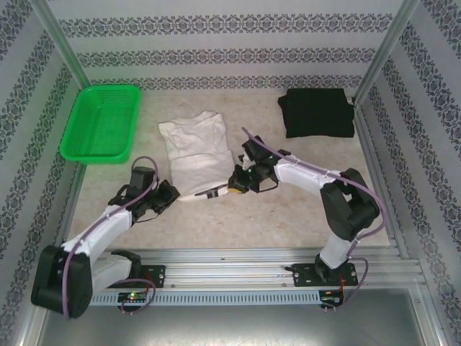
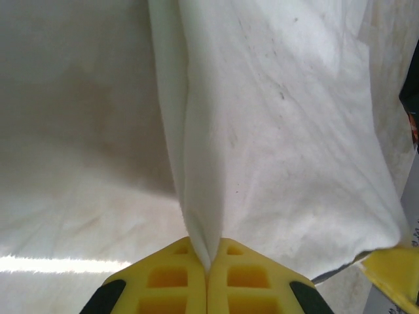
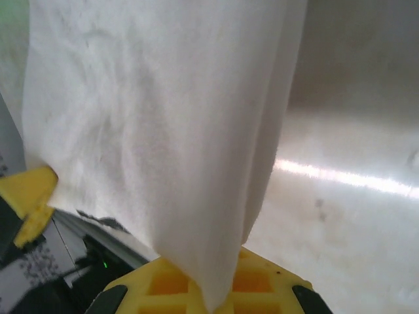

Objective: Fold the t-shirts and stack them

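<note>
1. I am observing the white t-shirt (image 1: 193, 153) lying partly folded at the middle of the bench (image 1: 245, 223), with its collar end toward the far wall and its hem toward the arms.
2. The left tool (image 1: 170, 194) is sitting at the near-left corner of that hem. In the left wrist view its yellow pads (image 2: 170, 281) are pressing together, clenched on a pinched fold of the white cloth.
3. The right tool (image 1: 235, 183) is sitting at the near-right corner of the hem. In the right wrist view its pads (image 3: 167, 284) are likewise clamping the cloth, which is covering the gap between them.
4. The hem is running between the two tools, which are facing each other.
5. The black t-shirt (image 1: 317, 112) is lying folded at the far right of the bench, well apart from both tools.
6. The green basket (image 1: 108, 89) is standing at the far left, apart from the white t-shirt.
</note>
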